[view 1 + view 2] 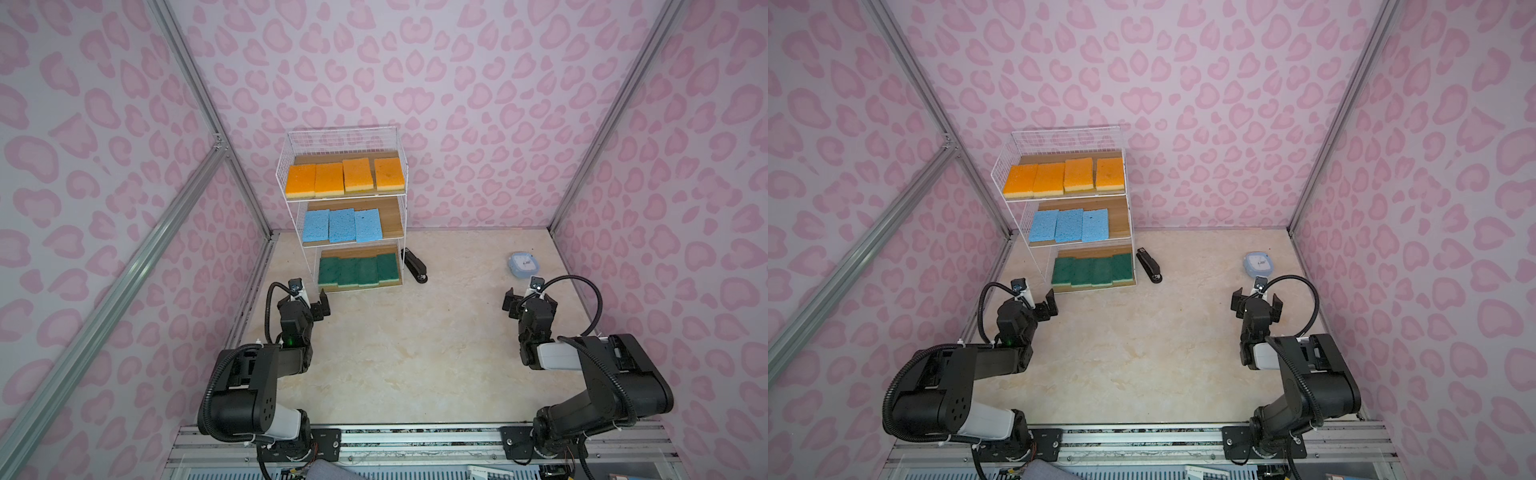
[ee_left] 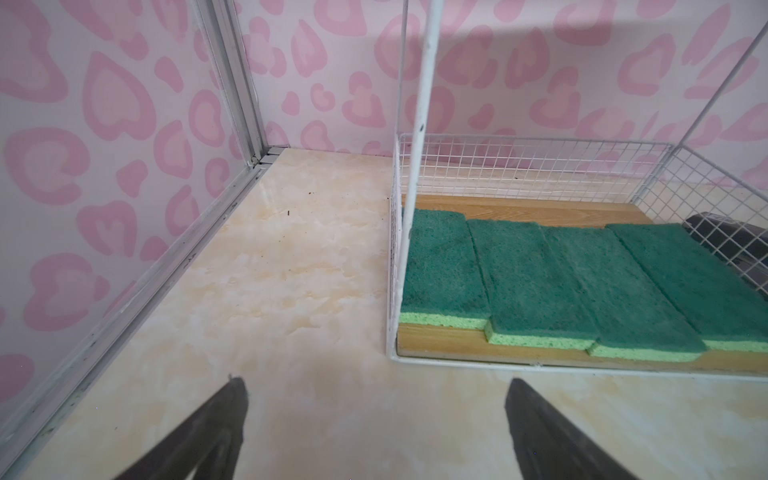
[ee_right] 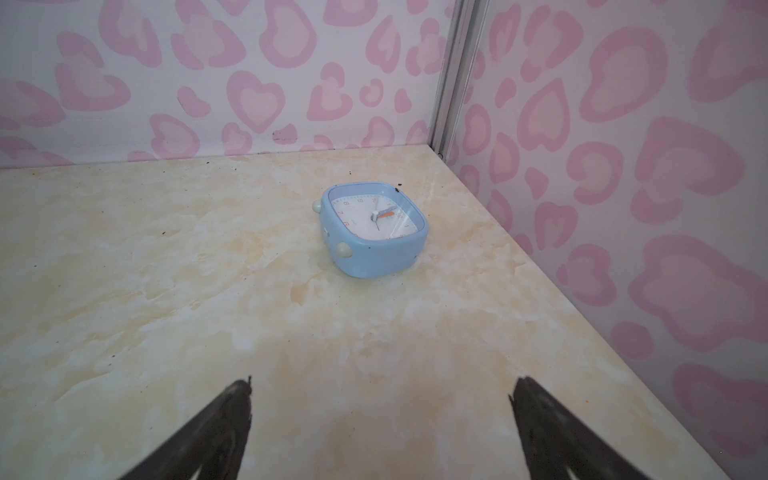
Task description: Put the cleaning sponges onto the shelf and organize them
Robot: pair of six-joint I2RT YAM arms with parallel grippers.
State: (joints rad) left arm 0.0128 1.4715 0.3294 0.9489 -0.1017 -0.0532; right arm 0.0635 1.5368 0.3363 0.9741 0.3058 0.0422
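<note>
Well, I see my left gripper [image 2: 376, 388] wide open and holding nothing. It hangs over the bench [image 1: 415, 345], just in front of the bottom left corner of the shelf [image 1: 340, 139]. My right gripper [image 3: 383, 385] is wide open and empty too. It hangs over bare bench and faces a small blue clock [image 3: 374, 228] that lies face up near the far right corner.

The shelf is white wire with brown wooden boards. Four orange sponges [image 1: 345, 176] with yellow undersides lie side by side on the top board. Three light blue sponges [image 1: 342, 225], full of tiny holes, lie on the middle board. Four dark green sponges [image 2: 561, 282], rough on top and pale green below, lie in a row on the bottom board with their edges touching.

A black stapler [image 1: 415, 268] lies on the bench just beside the shelf's right side. Pink walls with heart spots stand around the bench.
</note>
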